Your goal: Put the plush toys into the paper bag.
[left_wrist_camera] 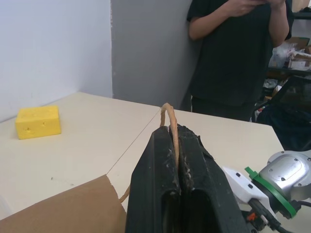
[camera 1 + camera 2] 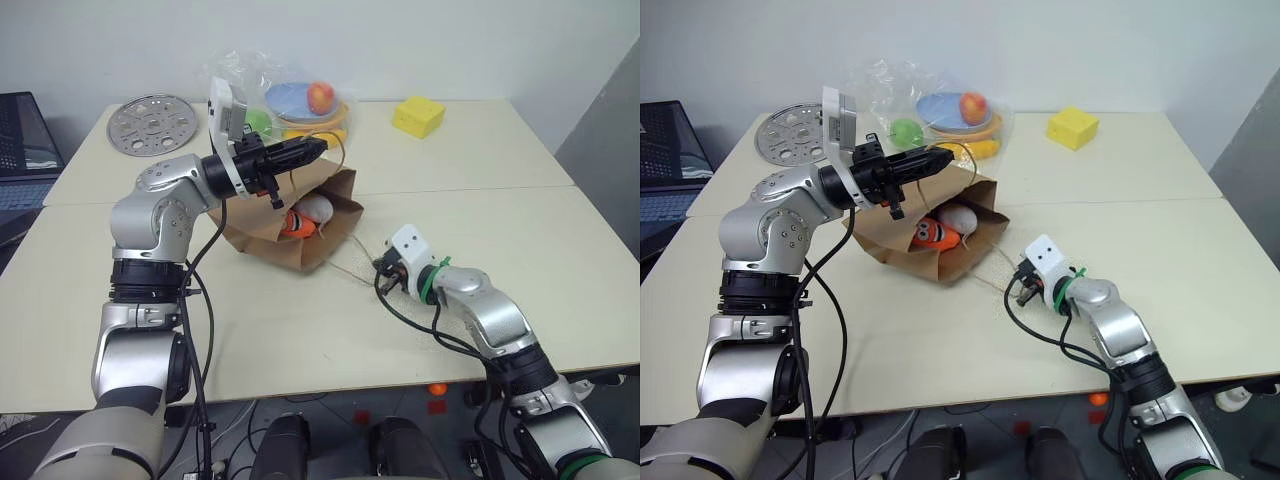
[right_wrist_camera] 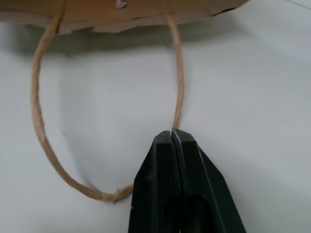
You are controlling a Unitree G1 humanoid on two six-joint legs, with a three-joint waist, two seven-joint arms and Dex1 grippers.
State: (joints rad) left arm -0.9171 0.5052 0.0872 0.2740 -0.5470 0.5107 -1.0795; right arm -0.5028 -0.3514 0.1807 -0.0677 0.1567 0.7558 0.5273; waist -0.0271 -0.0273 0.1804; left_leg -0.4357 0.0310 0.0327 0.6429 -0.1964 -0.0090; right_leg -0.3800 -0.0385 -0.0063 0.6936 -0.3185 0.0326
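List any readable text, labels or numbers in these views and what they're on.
None readable.
Brown kraft paper bag: no print visible.
Yellow cube-like block: plain.
Orange plush toy: a cartoon face, no lettering.
Laptop screen: too small to read.

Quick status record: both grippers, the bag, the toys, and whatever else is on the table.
left gripper: jaws shut on the upper handle, held above the bag
right gripper: jaws shut on the lower handle, low over the table
bag: on its side, mouth held open toward the robot
toys: orange plush and white egg inside the bag
other: fruit bag, yellow block, metal disc
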